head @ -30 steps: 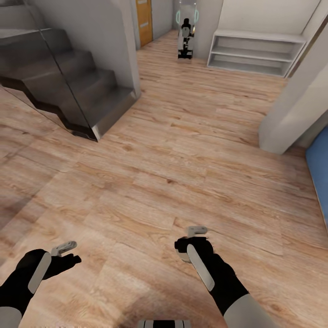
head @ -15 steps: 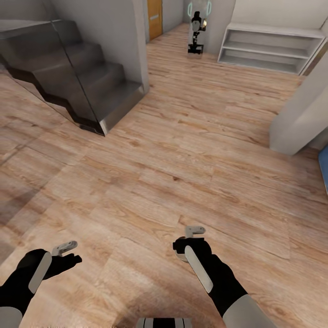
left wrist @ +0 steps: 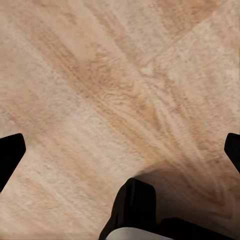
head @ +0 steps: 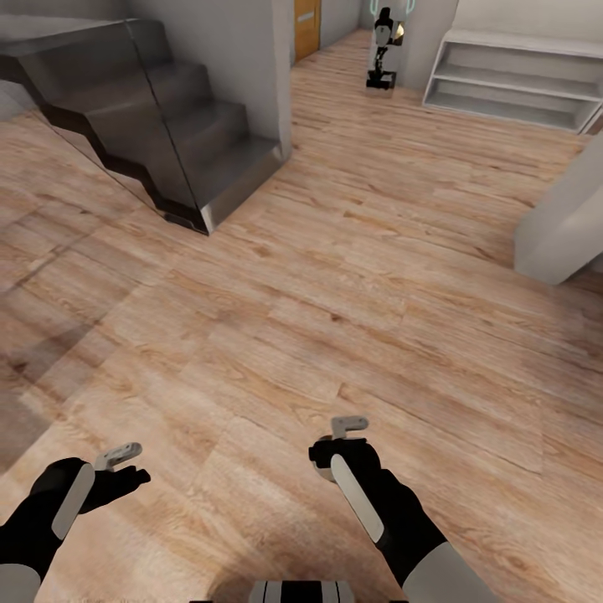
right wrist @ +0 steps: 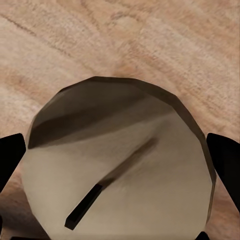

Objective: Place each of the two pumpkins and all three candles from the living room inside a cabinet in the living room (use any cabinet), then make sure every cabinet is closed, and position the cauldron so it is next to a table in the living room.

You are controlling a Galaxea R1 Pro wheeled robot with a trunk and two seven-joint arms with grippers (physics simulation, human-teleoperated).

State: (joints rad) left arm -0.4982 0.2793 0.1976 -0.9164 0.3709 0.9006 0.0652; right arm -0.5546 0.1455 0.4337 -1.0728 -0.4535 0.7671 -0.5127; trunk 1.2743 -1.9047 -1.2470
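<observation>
A stubby grey-beige candle [right wrist: 120,165] with a dark wick sits between the fingers of my right gripper [right wrist: 119,159], which is shut on it. In the head view the right gripper [head: 332,450] hangs low over the wood floor, with a sliver of the candle [head: 321,469] showing under it. My left gripper [head: 126,467] hovers over the floor at the lower left, open and empty. The left wrist view shows the left gripper [left wrist: 120,150] spread wide over bare planks. The pumpkins, the cabinet and the cauldron are out of view.
A dark staircase [head: 167,109] with a glass side rises at the upper left beside a grey wall. A white open shelf unit [head: 511,79] stands at the back right, and a pale wall corner [head: 561,226] juts in at the right. An orange door [head: 306,25] lies far back.
The whole view has shifted: stairs, shelf and wall corner slid rightward and the blue edge at the right has left the picture, so the camera turned. Both arms keep their pose.
</observation>
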